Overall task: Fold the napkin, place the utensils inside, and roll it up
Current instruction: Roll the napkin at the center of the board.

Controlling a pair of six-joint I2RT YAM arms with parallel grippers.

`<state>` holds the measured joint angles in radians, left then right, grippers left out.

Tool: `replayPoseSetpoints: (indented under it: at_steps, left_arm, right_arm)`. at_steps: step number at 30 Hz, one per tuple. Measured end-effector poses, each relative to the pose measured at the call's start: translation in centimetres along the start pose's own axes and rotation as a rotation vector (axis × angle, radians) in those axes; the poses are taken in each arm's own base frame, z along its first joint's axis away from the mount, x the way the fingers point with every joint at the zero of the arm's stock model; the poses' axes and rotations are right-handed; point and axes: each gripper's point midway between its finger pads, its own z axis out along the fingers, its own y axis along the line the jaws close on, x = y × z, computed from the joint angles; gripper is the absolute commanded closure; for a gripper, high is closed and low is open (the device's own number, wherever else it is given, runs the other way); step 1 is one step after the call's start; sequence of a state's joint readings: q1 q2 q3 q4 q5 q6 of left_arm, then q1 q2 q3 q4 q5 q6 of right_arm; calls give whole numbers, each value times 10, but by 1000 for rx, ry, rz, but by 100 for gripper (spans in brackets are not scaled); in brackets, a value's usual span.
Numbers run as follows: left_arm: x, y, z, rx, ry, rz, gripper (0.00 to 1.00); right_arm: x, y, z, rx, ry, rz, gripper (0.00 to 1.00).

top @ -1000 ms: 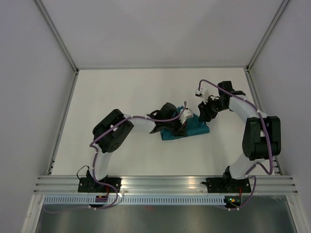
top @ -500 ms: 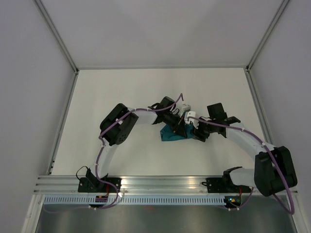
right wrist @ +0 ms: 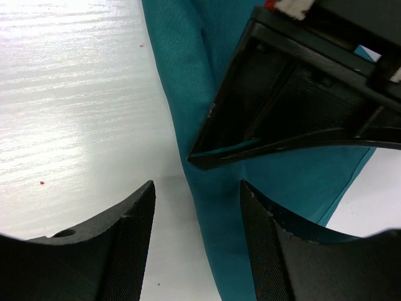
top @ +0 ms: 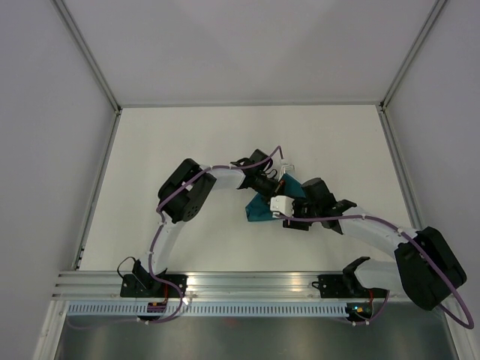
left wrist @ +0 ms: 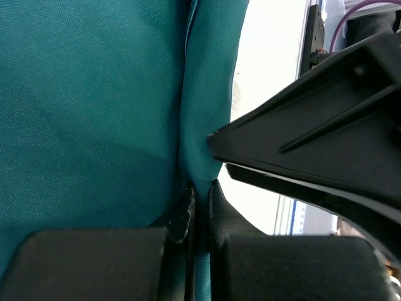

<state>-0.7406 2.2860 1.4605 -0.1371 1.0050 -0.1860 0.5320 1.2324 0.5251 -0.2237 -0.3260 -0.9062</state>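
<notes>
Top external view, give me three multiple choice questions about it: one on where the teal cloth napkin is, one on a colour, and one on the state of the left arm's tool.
1. Where is the wrinkled teal cloth napkin?
A) in the far left corner
B) near the middle of the smooth flat table
C) hanging off the right edge

2. What colour is the tabletop?
A) black
B) wood brown
C) white

3. What is the left arm's black two-finger tool doing?
A) pinching a fold of the napkin
B) hanging wide open over bare table
C) holding a cup

Answers:
1 B, the cloth lies mid-table in the top view.
2 C, the bare surface around the cloth reads white.
3 A, the left wrist view shows it closed on a ridge of the cloth.
</notes>
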Motion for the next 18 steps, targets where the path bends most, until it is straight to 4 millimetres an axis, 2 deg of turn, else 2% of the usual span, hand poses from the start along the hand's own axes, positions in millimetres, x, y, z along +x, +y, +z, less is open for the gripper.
replayPoseSetpoints:
  at_steps: [7, 9, 10, 11, 12, 13, 14, 18]
  left_arm:
    - [4, -2, 0, 17, 26, -43, 97]
    - [6, -3, 0, 22, 35, -54, 91]
    - [7, -3, 0, 24, 37, -58, 88]
    - [7, -3, -1, 26, 40, -62, 79]
    - [8, -3, -1, 25, 41, -65, 75]
    - [7, -2, -1, 22, 41, -70, 72]
    - [8, -2, -2, 22, 43, -76, 66]
    - [4, -1, -9, 20, 31, -106, 55]
  right_arm:
    - [5, 1, 10, 28, 20, -31, 43]
    - [4, -1, 12, 41, 19, -38, 50]
    - [5, -2, 13, 44, 21, -40, 58]
    - [5, -2, 13, 46, 23, -42, 62]
    - [6, -1, 14, 41, 23, -42, 65]
    - [6, 0, 15, 38, 24, -44, 72]
    - [5, 0, 16, 38, 24, -48, 76]
    - [5, -1, 17, 39, 22, -51, 83]
